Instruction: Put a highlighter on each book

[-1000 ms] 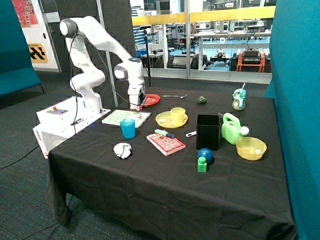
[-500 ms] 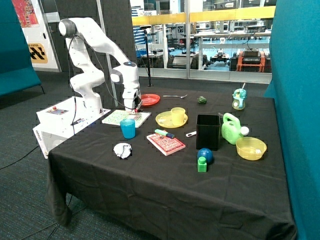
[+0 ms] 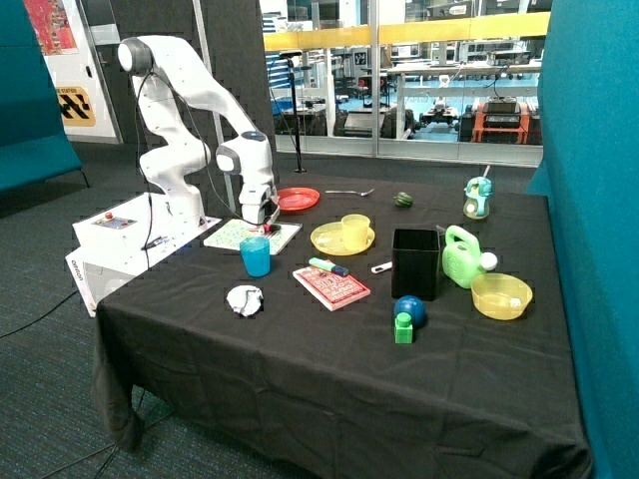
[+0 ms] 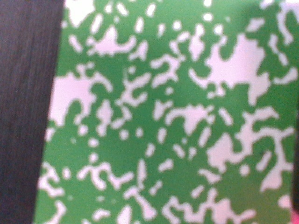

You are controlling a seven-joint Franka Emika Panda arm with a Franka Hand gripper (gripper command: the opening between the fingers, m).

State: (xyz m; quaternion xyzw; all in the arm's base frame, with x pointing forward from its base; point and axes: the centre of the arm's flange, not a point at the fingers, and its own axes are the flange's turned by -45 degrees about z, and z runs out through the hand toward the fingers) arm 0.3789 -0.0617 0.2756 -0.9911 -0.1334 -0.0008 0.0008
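The white book with the green speckled pattern (image 3: 230,236) lies at the table's corner nearest the robot base and fills the wrist view (image 4: 163,116). My gripper (image 3: 261,222) is low over it, shut on a small pink highlighter (image 3: 265,221). A pink sliver of the highlighter shows at the edge of the wrist view (image 4: 294,217). The small red patterned book (image 3: 334,287) lies mid-table with a green highlighter (image 3: 327,266) on its far edge.
A blue cup (image 3: 256,256) stands just in front of the speckled book. A red plate (image 3: 297,199) lies behind it, and a yellow plate with a yellow cup (image 3: 342,238) beside it. A black box (image 3: 415,262), a crumpled white object (image 3: 244,298) and a green watering can (image 3: 464,255) stand further off.
My gripper has moved from beside the red plate towards the robot base and down. It now hangs low over the speckled book with the pink highlighter.
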